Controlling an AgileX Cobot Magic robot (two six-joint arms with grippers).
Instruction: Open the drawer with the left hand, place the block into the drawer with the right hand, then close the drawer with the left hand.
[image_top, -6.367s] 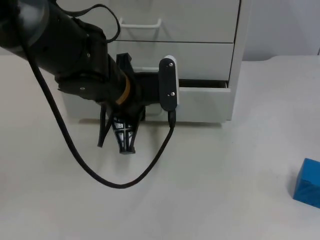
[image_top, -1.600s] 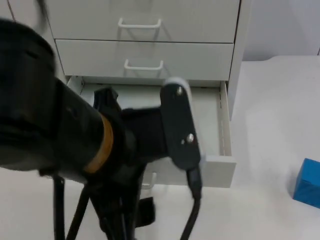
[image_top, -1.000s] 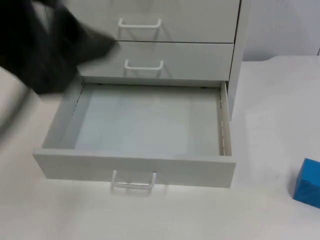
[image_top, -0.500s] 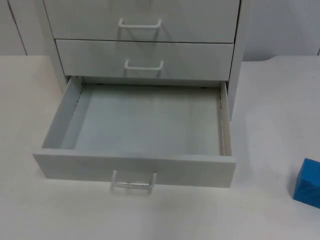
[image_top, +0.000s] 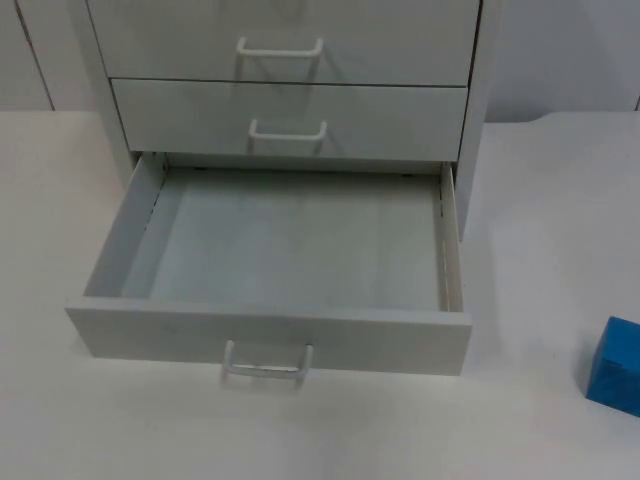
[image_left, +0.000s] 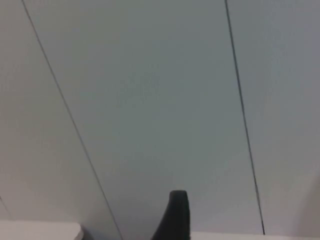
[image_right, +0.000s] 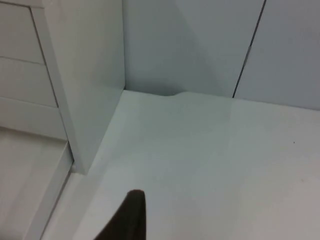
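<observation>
The white cabinet's bottom drawer (image_top: 270, 335) stands pulled far out toward the table's front, and its inside is bare. Its wire handle (image_top: 267, 362) faces the front edge. The blue block (image_top: 614, 366) rests on the table at the far right, to the right of the drawer front and apart from it. A black fingertip (image_left: 175, 216) of my left gripper points at the grey partition wall with nothing against it. A black fingertip (image_right: 129, 216) of my right gripper hangs over the table beside the cabinet's right side (image_right: 85, 75), holding nothing.
Three shut drawers (image_top: 288, 118) sit above the pulled-out one. White table top (image_top: 540, 220) runs from the cabinet's right side to the block. The grey partition wall (image_right: 200, 45) closes the table behind the cabinet.
The left arm pulled the drawer out, let go of the handle and swung away up and to the left, out of the top view. The block stayed put.
</observation>
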